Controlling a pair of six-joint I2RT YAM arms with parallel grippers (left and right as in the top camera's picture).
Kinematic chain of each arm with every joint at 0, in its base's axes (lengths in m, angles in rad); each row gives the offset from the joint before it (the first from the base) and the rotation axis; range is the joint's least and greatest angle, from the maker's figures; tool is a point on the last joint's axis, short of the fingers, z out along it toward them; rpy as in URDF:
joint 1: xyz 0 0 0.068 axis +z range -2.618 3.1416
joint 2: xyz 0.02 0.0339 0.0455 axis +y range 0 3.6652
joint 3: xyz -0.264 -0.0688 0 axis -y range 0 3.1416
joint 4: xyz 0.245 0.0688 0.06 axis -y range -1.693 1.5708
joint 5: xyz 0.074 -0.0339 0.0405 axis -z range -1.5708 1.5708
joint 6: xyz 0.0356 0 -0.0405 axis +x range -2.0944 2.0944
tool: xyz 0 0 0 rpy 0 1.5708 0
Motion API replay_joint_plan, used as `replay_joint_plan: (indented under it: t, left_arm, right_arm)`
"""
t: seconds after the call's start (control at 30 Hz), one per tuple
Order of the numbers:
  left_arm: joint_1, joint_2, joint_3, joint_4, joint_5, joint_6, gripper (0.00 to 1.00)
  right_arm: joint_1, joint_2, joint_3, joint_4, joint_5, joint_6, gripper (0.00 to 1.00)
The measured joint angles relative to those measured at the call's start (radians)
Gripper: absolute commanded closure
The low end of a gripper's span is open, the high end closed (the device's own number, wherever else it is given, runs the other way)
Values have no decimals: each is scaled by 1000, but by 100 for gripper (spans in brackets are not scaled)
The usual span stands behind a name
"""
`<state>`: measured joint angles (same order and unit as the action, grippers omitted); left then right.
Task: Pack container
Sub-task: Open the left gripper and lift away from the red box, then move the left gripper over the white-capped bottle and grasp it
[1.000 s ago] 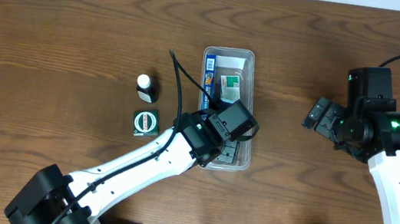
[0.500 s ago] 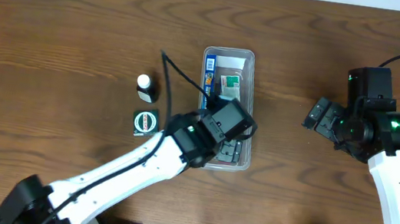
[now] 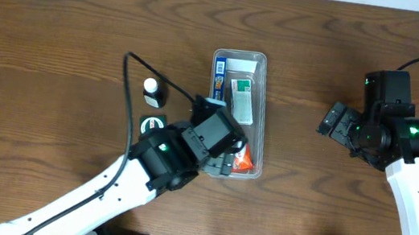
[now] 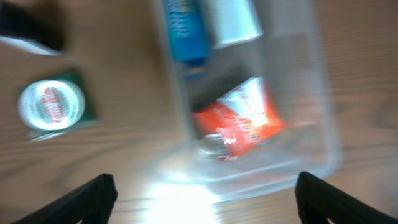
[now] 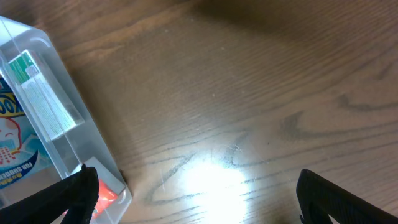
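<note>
The clear plastic container (image 3: 259,100) lies lengthwise at the table's middle. It holds a narrow blue box (image 3: 219,78), a white and green box (image 3: 240,97) and a red-orange packet (image 3: 243,161) at its near end. The left wrist view shows the container (image 4: 323,106) with the packet (image 4: 242,124) and the blue box (image 4: 183,28) inside. My left gripper (image 3: 216,161) is open and empty, above the container's near left corner. My right gripper (image 3: 335,122) is open and empty, over bare table to the right; its view shows the container's edge (image 5: 81,124).
A small dark bottle with a white cap (image 3: 152,90) and a green packet with a round white disc (image 3: 152,126) lie left of the container. The disc also shows in the left wrist view (image 4: 51,106).
My left arm has risen and shifted slightly left, still over the container's near left corner. The red-orange packet now shows lying in the container's near end. The right arm has not moved.
</note>
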<state>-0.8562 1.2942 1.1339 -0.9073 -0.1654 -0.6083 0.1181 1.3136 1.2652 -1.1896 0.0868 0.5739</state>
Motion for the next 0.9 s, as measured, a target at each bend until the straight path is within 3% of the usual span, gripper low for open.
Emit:
replay_joint_plan:
  t: [0.17, 0.33, 0.53, 0.9]
  left_arm:
    - [113, -47, 0, -125, -82, 7, 2]
    - [257, -48, 0, -144, -108, 6, 2]
    - [402, 6, -38, -75, -98, 49, 2]
    - [541, 211, -97, 119, 21, 119, 2]
  right_arm:
    - [0, 0, 0, 1, 0, 0, 1]
    - [0, 0, 0, 1, 0, 0, 1]
    - [0, 0, 0, 1, 0, 0, 1]
    - [0, 0, 0, 1, 0, 0, 1]
